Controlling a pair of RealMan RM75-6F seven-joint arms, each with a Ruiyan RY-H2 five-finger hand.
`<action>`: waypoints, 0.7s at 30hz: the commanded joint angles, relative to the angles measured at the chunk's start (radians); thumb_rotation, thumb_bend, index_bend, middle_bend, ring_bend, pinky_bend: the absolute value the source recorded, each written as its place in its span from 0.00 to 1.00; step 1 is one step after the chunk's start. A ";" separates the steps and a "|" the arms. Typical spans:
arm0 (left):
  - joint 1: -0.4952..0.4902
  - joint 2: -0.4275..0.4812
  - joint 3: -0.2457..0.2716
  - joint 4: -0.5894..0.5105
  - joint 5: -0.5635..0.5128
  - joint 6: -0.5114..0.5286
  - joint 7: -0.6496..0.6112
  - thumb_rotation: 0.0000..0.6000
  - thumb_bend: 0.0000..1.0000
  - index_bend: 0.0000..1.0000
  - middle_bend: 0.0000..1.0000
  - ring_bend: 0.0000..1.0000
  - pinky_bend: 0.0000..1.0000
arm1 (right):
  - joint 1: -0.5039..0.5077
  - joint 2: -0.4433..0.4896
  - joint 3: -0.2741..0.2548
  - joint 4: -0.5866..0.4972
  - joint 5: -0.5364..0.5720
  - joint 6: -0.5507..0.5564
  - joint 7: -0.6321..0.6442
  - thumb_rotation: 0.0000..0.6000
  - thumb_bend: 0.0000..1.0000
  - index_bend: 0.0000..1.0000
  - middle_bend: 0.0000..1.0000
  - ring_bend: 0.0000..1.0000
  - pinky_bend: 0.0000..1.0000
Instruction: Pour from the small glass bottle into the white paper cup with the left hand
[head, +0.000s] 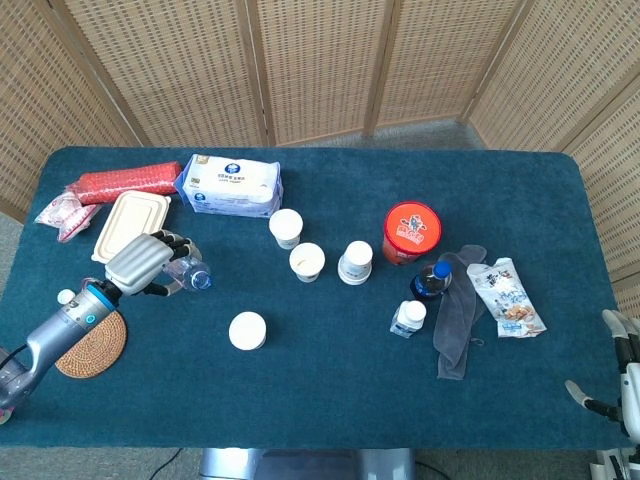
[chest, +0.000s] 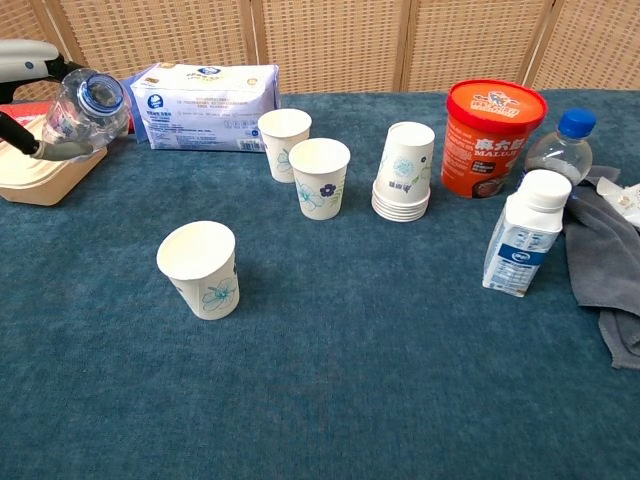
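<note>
Lying roughly level in the left hand's (head: 140, 264) clamped fingers, the small glass bottle (chest: 88, 105) mouths toward the white paper cup (chest: 199, 268).

red tub (chest: 495, 137): white lettering on label, seemingly "malo…", not fully legible. tissue pack (chest: 207, 93), carton (chest: 524, 247): print too small to read.

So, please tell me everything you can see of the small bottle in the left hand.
The small bottle is clear and looks empty or nearly so; its material cannot be told for sure. It has no cap, and its open blue-ringed mouth is tipped sideways toward the cups. The left hand holds it above the table, its dark fingers wrapped around the body, next to the beige food box.
</note>
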 joint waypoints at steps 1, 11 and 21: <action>-0.002 -0.003 0.003 0.001 0.004 0.001 0.004 1.00 0.51 0.40 0.38 0.37 0.36 | 0.000 -0.002 0.000 0.001 0.001 -0.001 0.000 1.00 0.14 0.00 0.05 0.00 0.00; -0.007 -0.003 0.014 -0.006 0.016 0.007 0.019 1.00 0.51 0.40 0.38 0.37 0.36 | -0.001 -0.003 0.000 0.005 0.002 -0.001 0.004 1.00 0.14 0.00 0.05 0.00 0.00; -0.017 -0.001 0.030 -0.013 0.036 0.006 0.037 1.00 0.51 0.40 0.38 0.37 0.36 | -0.002 -0.003 0.000 0.004 0.005 -0.001 0.002 1.00 0.14 0.00 0.05 0.00 0.00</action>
